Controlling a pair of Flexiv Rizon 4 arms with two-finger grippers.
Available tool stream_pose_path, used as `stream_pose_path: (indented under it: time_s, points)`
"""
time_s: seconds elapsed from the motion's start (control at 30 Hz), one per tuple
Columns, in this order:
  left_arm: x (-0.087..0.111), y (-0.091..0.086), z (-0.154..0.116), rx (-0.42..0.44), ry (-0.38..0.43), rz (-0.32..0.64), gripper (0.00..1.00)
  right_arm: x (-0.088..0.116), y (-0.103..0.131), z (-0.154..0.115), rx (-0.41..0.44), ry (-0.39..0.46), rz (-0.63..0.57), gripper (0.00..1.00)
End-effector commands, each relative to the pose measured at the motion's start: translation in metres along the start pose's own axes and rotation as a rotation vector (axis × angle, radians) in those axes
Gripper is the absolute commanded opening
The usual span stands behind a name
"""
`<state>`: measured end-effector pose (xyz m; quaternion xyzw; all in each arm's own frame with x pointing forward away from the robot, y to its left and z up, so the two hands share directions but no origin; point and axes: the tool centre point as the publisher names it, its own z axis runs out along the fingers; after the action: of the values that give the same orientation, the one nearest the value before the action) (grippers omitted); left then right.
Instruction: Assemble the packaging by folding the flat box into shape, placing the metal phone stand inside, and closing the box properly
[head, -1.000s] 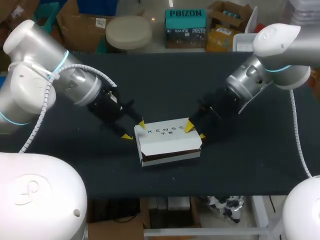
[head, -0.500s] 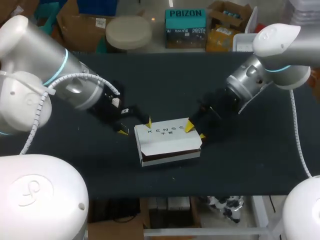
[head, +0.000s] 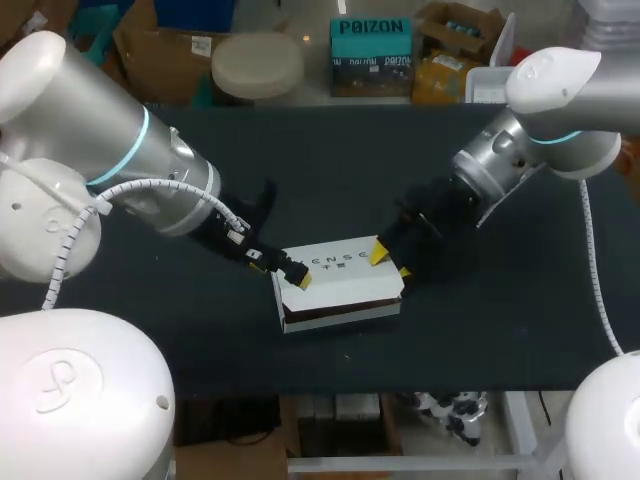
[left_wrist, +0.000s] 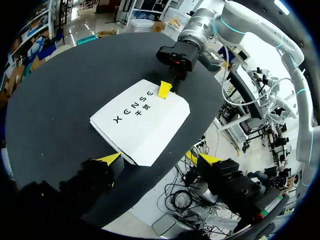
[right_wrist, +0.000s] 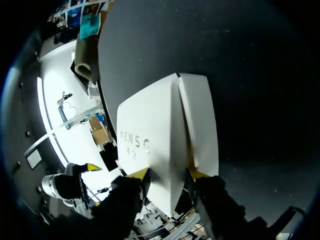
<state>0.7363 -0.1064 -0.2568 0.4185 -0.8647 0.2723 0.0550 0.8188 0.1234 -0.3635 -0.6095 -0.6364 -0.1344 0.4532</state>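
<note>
Since a second earlier the left arm (head: 150, 190) had swung in and turned its wrist, so that the left gripper (head: 281, 272) had come from the left side of the box (head: 340, 268) round to its near-left corner, while the box and the right arm (head: 500, 160) had kept their places. At this moment the left gripper was spread wide. In its wrist view the near corner of the box lay between the two yellow tips, and the right-hand tip stood apart from the cardboard, so nothing was gripped. The box stood in the middle of the dark table (head: 480, 330), already folded into a white block, with its printed lid lying down over the top. A dark band along its near face suggested the lid was not yet pushed fully home. The phone stand was nowhere in sight, so it was most likely already inside, though that could not be confirmed. On the right, the right gripper (head: 390, 262) pinched the far-right end of the box, one tip on the lid and the other against the side. By this showing the folding was done and the loading probably done, and what was left was to press the near edge of the lid down and let go
</note>
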Motion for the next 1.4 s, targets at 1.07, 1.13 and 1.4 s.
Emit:
stream_pose_path:
  time_s: [1.07, 1.13, 1.4]
  points:
    - [-0.004, -0.015, 0.011, -0.234, -0.149, 0.614, 1.0, 0.0, 0.003, 0.002, 0.005, -0.001, 0.0, 0.48]
    - [-0.004, -0.015, 0.011, -0.234, -0.149, 0.614, 1.0, 0.0, 0.003, 0.002, 0.005, -0.001, 0.0, 0.48]
    - [-0.006, -0.023, 0.017, -0.285, -0.163, 0.644, 1.0, 0.0, 0.003, 0.002, 0.005, -0.001, 0.0, 0.47]
